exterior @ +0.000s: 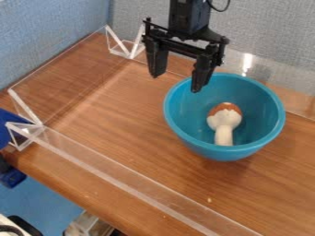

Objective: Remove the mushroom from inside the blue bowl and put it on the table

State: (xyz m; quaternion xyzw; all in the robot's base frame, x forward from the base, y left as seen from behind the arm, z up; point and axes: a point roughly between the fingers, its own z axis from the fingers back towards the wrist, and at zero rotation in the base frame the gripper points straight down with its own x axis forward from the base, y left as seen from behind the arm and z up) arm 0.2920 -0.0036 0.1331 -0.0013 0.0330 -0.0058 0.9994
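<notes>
A glossy turquoise-blue bowl [226,117] stands on the right side of the wood-grain table [110,111]. Inside it lies the mushroom [224,123], cream stem toward the front, orange-brown cap toward the back. My black gripper [180,76] hangs pointing down over the bowl's back-left rim, above and to the left of the mushroom. Its two fingers [157,63] stand wide apart with nothing between them. The right finger's tip overlaps the bowl's rim in this view.
Low clear acrylic walls [87,159] run along the table's front and left edges, with white brackets [22,131] at the corners. A grey backdrop [74,23] rises behind the table. Bare wood lies left of the bowl.
</notes>
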